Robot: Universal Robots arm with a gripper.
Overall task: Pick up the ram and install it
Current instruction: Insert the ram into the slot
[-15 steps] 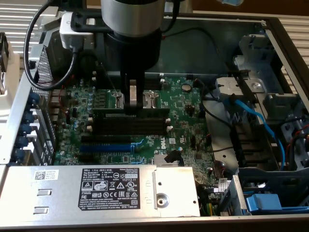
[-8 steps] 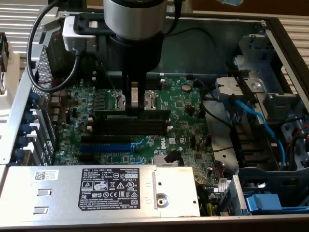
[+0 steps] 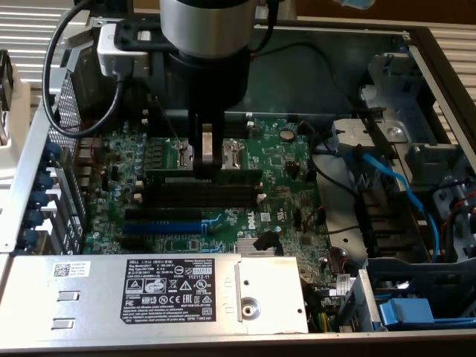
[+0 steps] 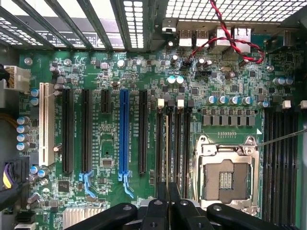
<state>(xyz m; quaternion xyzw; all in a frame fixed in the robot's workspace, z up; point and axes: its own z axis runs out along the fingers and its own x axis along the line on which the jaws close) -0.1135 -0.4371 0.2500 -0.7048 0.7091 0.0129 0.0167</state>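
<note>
The open grey metal computer case (image 3: 420, 52) holds a green motherboard (image 3: 286, 160), a silver labelled power-supply box (image 3: 97, 297) along its near side, and blue cables (image 3: 394, 182) on the exterior view's right. The black two-fingered gripper (image 3: 207, 169) is clamped on the middle of the ram (image 3: 167, 177), a long dark-green circuit-board stick held level right over the empty long black memory slots (image 3: 178, 195). The stick looks light, stiff and fragile, best pinched mid-length on its flat faces, as it is here.
</note>
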